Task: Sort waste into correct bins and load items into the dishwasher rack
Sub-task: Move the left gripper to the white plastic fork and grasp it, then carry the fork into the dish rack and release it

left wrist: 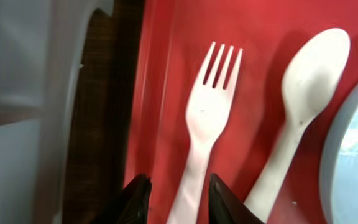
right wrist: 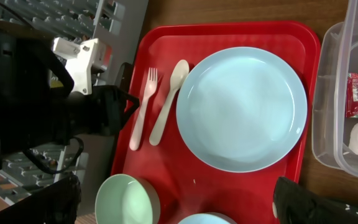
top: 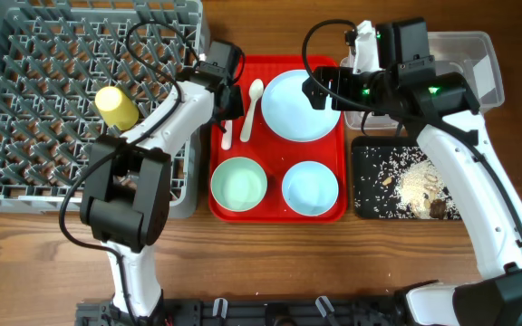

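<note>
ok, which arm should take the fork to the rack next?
Left. The left tool straddles the fork handle, jaws apart, and the dishwasher rack is on that arm's side. The right tool hangs wide open near the plate, farther from fork and rack.

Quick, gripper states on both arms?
Left gripper: open, straddling the fork handle, not clamped.
Right gripper: wide open, empty.

The fork's (left wrist: 207,118) handle end runs off the left wrist view's bottom edge; the plate (left wrist: 353,155) is cut by its right edge; the rack (left wrist: 17,124) is a blur.
</note>
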Available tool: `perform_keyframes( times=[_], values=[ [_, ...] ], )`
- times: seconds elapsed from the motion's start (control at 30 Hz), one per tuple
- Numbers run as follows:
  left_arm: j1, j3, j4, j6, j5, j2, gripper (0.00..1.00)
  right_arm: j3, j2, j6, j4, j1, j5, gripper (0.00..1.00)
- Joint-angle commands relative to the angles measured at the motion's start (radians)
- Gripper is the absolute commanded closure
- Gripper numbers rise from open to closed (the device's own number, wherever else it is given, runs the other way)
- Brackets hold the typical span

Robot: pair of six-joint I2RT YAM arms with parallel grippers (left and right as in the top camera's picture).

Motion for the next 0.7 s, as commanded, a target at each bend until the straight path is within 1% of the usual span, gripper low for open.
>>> perform_keyframes(
  times=[0.0, 0.37, 0.5, 0.57, 0.67],
  values=[
    [-0.007, 0.000, 0.014, -0.016, 0.034, 0.041, 0.69, -0.002, 0.013, 0.008, 0.003, 0.001, -0.016, 0.00],
    [-0.007, 0.000, 0.025, -0.016, 0.034, 0.080, 0.70, -0.002, 0.013, 0.008, 0.003, 0.001, -0.016, 0.00],
    [-0.013, 0.000, 0.026, -0.016, 0.034, 0.111, 0.78, -0.002, 0.013, 0.008, 0.003, 0.001, -0.016, 0.00],
    [-0.016, 0.000, 0.026, -0.016, 0.034, 0.124, 0.87, -0.002, 0.013, 0.008, 0.002, 0.001, -0.016, 0.00],
    [-0.019, 0.001, 0.033, -0.016, 0.034, 0.116, 0.92, -0.002, 0.013, 0.008, 0.003, 0.001, -0.016, 0.00]
  ],
)
